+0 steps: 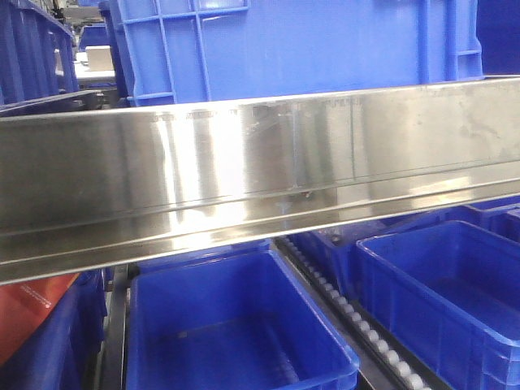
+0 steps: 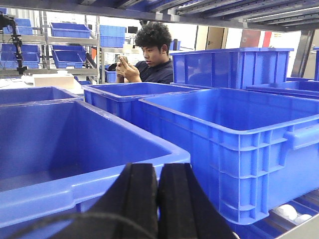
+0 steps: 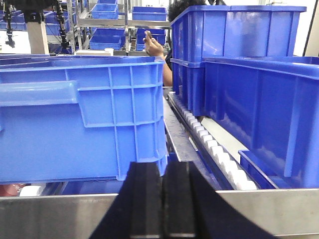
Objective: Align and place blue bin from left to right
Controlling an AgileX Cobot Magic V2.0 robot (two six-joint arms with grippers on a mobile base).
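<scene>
Several blue bins stand in rows on a rack. In the left wrist view, one blue bin [image 2: 75, 149] lies just ahead of my left gripper [image 2: 158, 168], with a second ribbed bin [image 2: 234, 144] to its right. The left jaws are shut with nothing between them, just short of the near bin's rim. In the right wrist view, a ribbed blue bin [image 3: 82, 129] sits ahead and to the left of my right gripper [image 3: 162, 167]. This gripper is also shut and empty, above a steel rail [image 3: 60, 214]. The front view shows more blue bins [image 1: 236, 325] but neither gripper.
A wide steel rail [image 1: 260, 171] crosses the front view, with a tall bin [image 1: 309, 41] above it. A white roller track [image 3: 214, 149] runs between bins, with stacked bins [image 3: 249, 74] to its right. A person [image 2: 152, 59] stands behind the rack. An orange item [image 1: 32, 309] lies at the lower left.
</scene>
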